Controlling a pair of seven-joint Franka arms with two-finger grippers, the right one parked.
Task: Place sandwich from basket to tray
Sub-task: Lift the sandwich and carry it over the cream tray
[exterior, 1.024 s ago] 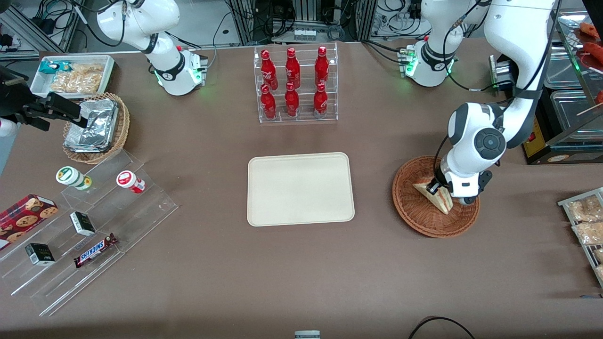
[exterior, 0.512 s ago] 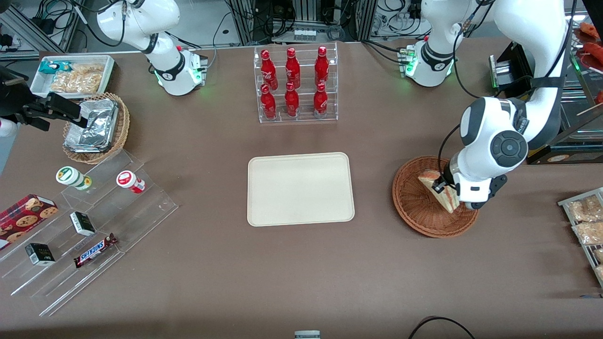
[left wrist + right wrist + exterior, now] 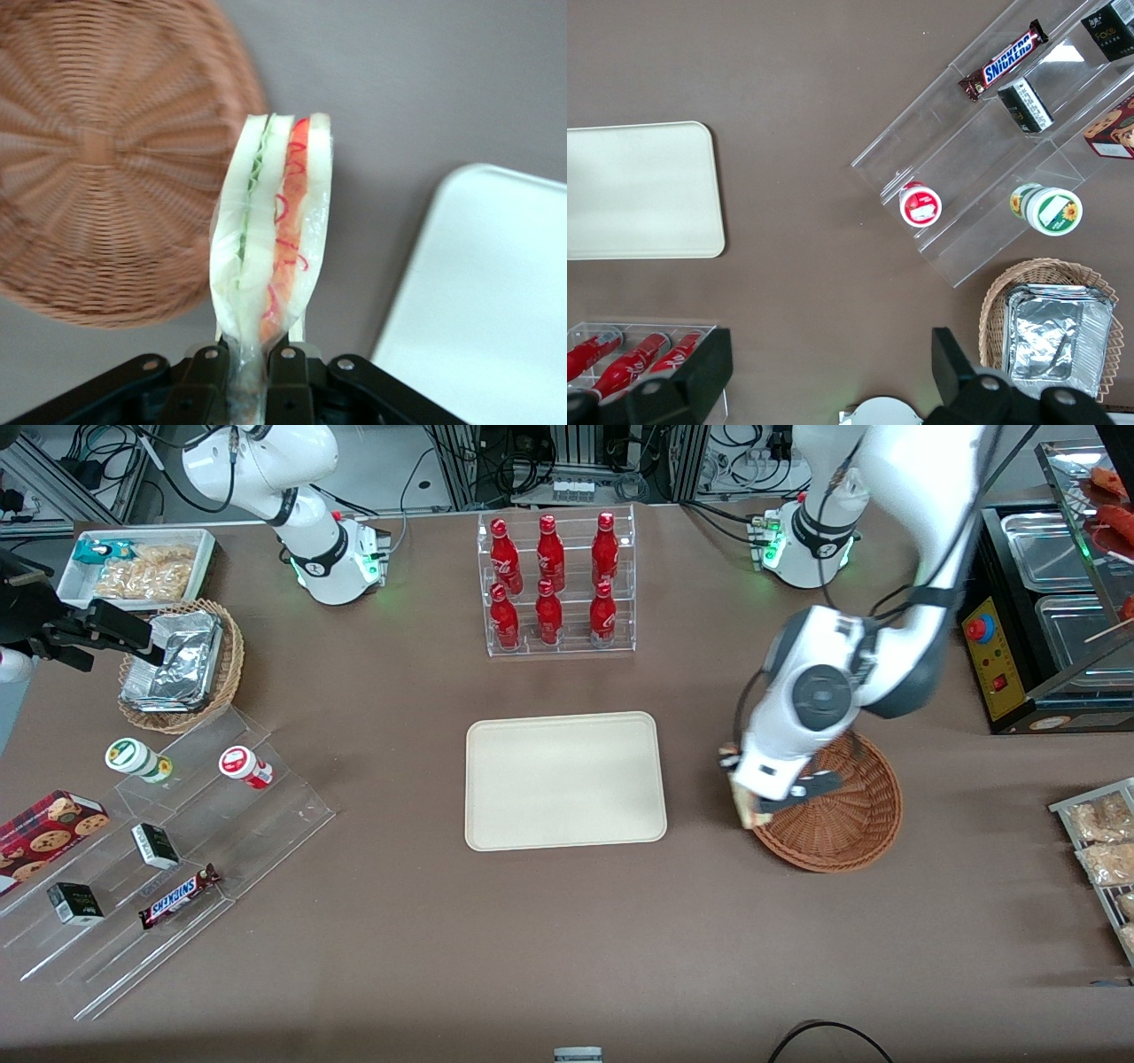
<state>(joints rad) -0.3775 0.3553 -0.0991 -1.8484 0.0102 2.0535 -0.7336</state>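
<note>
My gripper (image 3: 252,363) was clenched on the sandwich (image 3: 273,232), the two fingers (image 3: 205,376) pressing its wrapped lower end from either side, as the left wrist view showed. The sandwich stood on edge between the fingers, with the green filling layer on one flank, the orange-red layer on the other, and pale bread between and outside them. In that same view the sandwich hung above bare table (image 3: 425,80), with the basket (image 3: 97,159) on one flank and the tray (image 3: 496,301) on the other; it touched neither. In the front view my gripper (image 3: 753,802) sat at the basket's (image 3: 842,815) rim, at about 9 o'clock on the basket's circle, the side that faces the tray (image 3: 564,779). Only a small part of the sandwich (image 3: 742,808) showed there, below my wrist housing, just outside the wicker rim and well apart from the tray's nearest edge. The basket interior that showed past my arm held nothing visible. The tray lay flat at the table's middle, bare-surfaced. From the tray, the bottle rack (image 3: 556,584) of red bottles stood at 12 o'clock, farther from the front camera. The clear stepped display (image 3: 177,850) with small packaged goods lay at about 8 o'clock, toward the parked arm's end of the table, and the tan basket of foil packets (image 3: 177,664) lay at about 10 o'clock.
</note>
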